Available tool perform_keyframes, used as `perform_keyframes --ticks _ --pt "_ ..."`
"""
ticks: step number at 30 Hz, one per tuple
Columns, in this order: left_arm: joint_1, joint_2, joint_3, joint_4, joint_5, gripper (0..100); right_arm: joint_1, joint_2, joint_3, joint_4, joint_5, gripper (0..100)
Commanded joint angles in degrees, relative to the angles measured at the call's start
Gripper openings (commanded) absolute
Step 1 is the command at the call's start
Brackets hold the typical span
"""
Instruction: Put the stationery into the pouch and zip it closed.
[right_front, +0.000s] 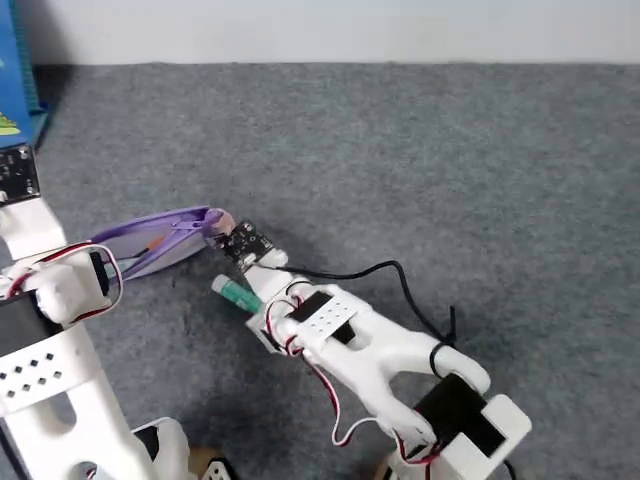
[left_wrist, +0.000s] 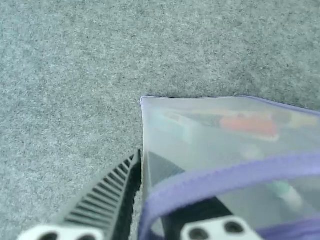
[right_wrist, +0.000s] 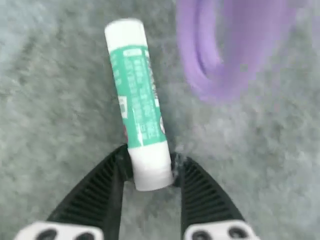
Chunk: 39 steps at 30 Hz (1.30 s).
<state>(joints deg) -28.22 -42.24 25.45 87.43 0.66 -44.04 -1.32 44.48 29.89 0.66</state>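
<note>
Grey table (right_front: 450, 150): a see-through, purple-edged pouch (left_wrist: 215, 140), its corner pinched by the left gripper (left_wrist: 145, 167), holds blurred orange and green items. Just beside its mouth, the right gripper (right_wrist: 149, 167) clamps a green glue stick (right_wrist: 137, 100).

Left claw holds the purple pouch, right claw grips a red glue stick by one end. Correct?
Not red: the right wrist view shows the glue stick is green and white. The right claw does grip it by one end, and the left claw holds the purple pouch.
</note>
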Motion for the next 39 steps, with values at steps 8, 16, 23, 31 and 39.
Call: perform_keyframes --ticks 8,16,23,31,39 --pt "-0.6 -0.2 0.1 -1.5 -0.4 1 7.7 -22.1 2.6 16.4 4.0 0.8" --pt "-0.6 -0.2 0.1 -1.4 -0.4 1 19.6 -31.7 11.4 20.9 13.8 1.2" --pt "-0.6 -0.2 0.1 -1.4 -0.4 1 23.3 -31.9 12.0 26.4 17.1 7.2" --pt "-0.6 -0.2 0.8 -1.7 -0.4 1 19.0 -32.0 10.5 25.0 16.4 15.4" --pt "-0.6 -0.2 1.0 -1.7 -0.6 1 16.1 -31.7 8.4 21.3 16.4 15.8"
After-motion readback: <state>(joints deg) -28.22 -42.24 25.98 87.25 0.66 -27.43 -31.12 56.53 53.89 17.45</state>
